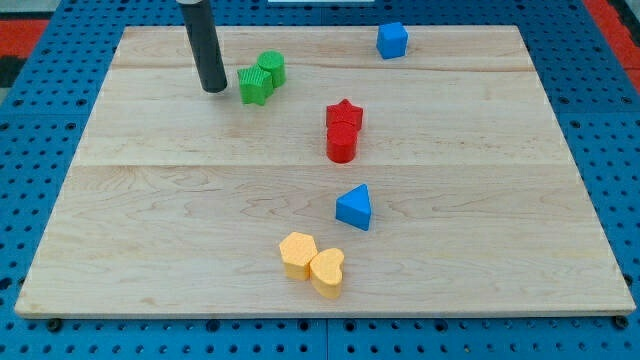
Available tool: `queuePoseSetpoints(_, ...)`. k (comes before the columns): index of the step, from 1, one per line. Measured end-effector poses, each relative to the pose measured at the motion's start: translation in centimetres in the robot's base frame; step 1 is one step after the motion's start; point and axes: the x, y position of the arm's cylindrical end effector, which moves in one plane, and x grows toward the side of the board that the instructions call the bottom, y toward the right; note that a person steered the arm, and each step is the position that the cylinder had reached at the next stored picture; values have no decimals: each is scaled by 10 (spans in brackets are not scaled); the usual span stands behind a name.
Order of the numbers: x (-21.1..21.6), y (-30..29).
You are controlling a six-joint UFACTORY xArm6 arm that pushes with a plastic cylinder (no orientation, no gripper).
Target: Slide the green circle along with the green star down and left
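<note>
The green star (255,86) and the green circle (271,68) sit touching each other near the view's top left of the wooden board (180,200). The circle is up and right of the star. My tip (214,88) rests on the board just left of the green star, a small gap apart from it. The dark rod rises from the tip toward the view's top.
A blue block (392,40) is at the view's top right. A red star (344,116) touches a red cylinder (342,145) at the centre. A blue triangle (354,207) lies below them. A yellow block (298,254) and a yellow heart (327,272) sit near the bottom.
</note>
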Motion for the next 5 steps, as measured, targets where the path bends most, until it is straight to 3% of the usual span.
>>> queuePoseSetpoints(3, -20, 1)
queuePoseSetpoints(5, -82, 16)
